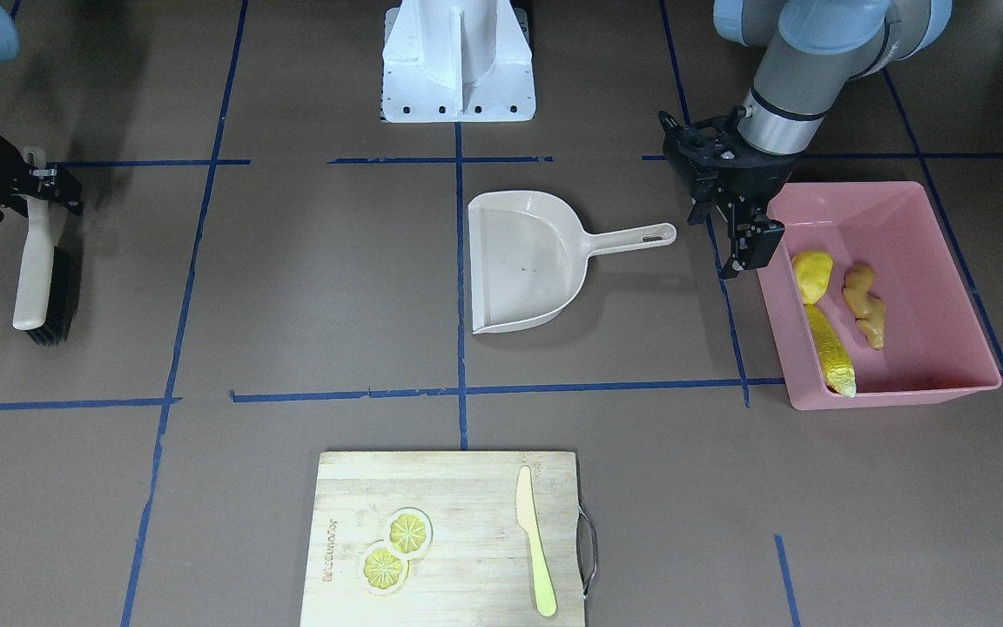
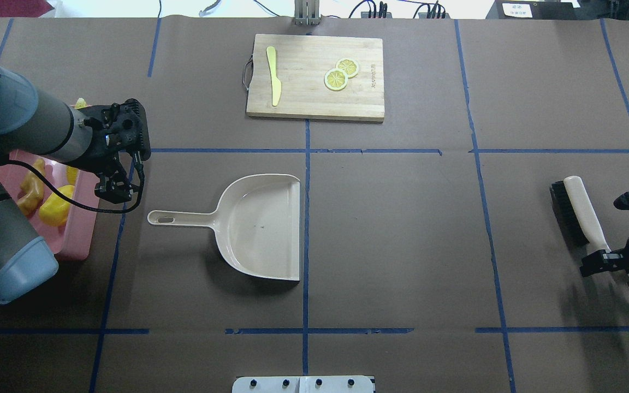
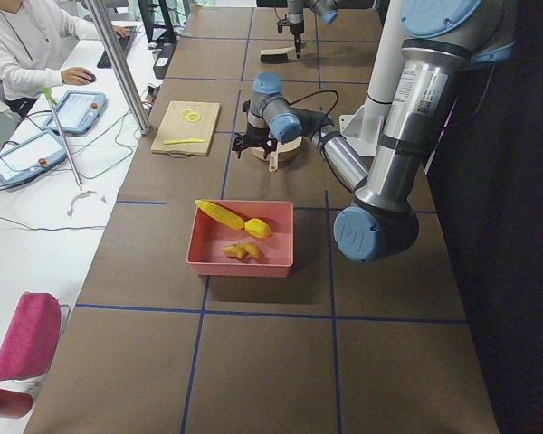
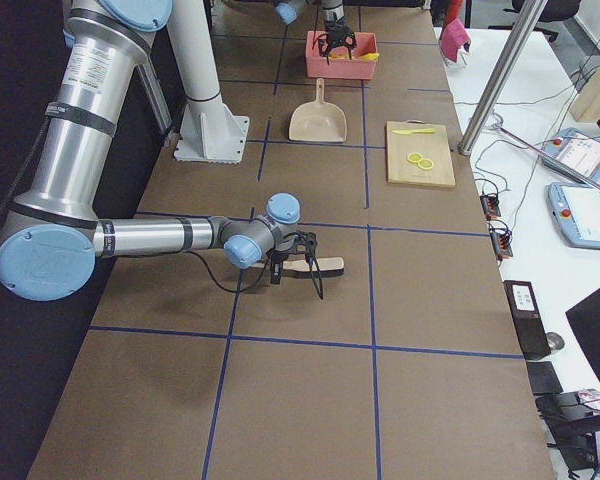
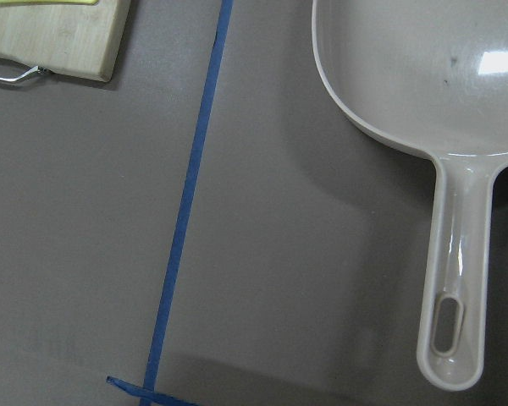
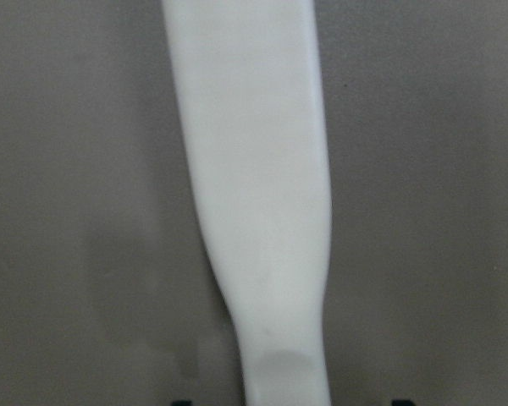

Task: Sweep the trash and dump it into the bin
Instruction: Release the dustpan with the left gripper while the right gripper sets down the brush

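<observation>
The pink bin (image 1: 945,261) holds the corn cob (image 1: 831,353), the yellow potato lump (image 1: 812,272) and the ginger root (image 1: 865,305). My left gripper (image 1: 750,252) hangs open and empty over the bin's edge on the dustpan side. The beige dustpan (image 1: 523,261) lies flat and empty on the table, its handle (image 5: 453,279) pointing toward the bin. My right gripper (image 1: 40,187) is low over the white handle (image 6: 254,169) of the brush (image 1: 36,279), which lies on the table. Its jaws stand apart from the handle on both sides.
A wooden cutting board (image 1: 467,488) with two lemon slices (image 1: 397,549) and a pale knife (image 1: 535,540) sits at the table's far side from the robot. The robot's white base (image 1: 458,61) stands behind the dustpan. Blue tape lines cross the brown table.
</observation>
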`<state>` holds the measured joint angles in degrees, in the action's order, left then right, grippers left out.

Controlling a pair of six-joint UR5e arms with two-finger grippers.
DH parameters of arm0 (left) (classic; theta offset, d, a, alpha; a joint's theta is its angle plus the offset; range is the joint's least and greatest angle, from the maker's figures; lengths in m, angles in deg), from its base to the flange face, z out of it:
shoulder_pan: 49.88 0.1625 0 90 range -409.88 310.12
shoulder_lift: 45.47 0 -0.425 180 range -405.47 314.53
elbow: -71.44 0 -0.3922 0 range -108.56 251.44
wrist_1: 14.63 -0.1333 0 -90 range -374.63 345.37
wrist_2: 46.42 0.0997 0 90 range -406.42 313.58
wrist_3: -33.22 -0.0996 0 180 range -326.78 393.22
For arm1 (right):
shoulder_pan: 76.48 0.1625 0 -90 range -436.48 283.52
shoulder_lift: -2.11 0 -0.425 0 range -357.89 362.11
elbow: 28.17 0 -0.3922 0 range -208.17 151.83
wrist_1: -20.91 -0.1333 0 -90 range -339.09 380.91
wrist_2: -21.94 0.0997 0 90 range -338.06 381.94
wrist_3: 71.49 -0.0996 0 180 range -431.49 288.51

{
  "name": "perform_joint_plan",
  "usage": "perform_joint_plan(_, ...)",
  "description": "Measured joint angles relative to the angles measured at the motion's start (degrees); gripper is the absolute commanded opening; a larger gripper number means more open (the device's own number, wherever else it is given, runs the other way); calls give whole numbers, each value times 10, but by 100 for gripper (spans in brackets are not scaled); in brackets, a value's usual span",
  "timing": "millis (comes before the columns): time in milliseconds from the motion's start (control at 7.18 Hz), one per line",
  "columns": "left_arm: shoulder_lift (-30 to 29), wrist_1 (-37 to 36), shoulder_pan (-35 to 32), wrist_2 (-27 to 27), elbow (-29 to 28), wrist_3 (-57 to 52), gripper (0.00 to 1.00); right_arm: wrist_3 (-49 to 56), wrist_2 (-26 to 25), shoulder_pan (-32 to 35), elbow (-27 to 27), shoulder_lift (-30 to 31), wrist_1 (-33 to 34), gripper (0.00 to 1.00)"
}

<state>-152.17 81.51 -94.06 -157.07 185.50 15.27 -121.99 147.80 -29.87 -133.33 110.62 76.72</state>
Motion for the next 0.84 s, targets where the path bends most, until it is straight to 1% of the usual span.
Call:
perform_joint_plan(278, 8, -2, -7, 1, 2, 6, 100, 1, -1, 23, -18, 3, -1, 100)
perform_joint_plan(418, 27, -4, -29, 1, 1, 16, 100, 2, 3, 53, -22, 4, -1, 100)
perform_joint_plan(557, 57, -5, -69, -11, -1, 33, 100, 5, 21, 95, -23, 3, 1, 100)
perform_joint_plan(696, 84, -7, -122, -40, -9, 56, 100, 25, 53, 144, -20, 3, 5, 100)
perform_joint_plan(835, 100, -11, -187, -84, -34, 72, 100, 69, 74, 186, -14, 3, 18, 100)
